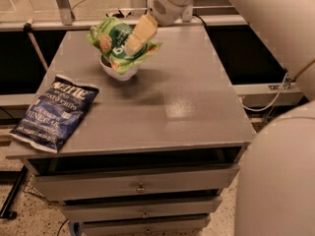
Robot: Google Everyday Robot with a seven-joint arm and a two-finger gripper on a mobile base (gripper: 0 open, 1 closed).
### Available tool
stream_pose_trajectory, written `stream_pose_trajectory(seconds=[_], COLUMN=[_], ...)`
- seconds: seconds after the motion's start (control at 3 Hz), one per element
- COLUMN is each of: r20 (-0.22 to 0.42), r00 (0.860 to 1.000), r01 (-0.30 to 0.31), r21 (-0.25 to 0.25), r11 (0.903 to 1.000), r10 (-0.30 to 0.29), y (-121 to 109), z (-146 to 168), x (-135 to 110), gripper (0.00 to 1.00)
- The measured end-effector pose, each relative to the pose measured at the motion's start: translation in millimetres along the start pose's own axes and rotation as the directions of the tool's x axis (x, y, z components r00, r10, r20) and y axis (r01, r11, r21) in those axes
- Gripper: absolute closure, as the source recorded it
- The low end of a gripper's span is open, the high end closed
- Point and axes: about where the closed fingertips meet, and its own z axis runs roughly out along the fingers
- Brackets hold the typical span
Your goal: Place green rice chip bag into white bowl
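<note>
The gripper (134, 42) hangs over the far-left part of the grey bench (192, 102), open beside the green rice chip bag (115, 43). One beige pad is by the bag's right edge. The bag is tilted, its left corner high. Its lower edge dips into the white bowl (119, 73), which stands nearer the far edge than the near one. Most of the bag spreads above and beyond the rim, since it is wider than the bowl.

The step in hand looks like the retreat after the release. To do it well, the bag's bulk should be centred over the bowl as the hand leaves, because a crinkly, light bag hung off to one side is likely to tip out onto the bench. The retreat should be gentle and straight up, so that the pad does not drag the film along or nudge the small bowl.

The dark blue Kettle chip bag (54, 112) lies at the near-left corner, overhanging the left edge, well apart from the work.
</note>
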Motion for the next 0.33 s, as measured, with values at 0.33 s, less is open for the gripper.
stream_pose_trajectory(seconds=[0.33], r20=[0.043], r00=[0.993], r01=[-0.106], r21=[0.0], r11=[0.9943], r10=[0.106], y=[-13.2], z=[-5.2], x=[46.8], gripper=[0.0])
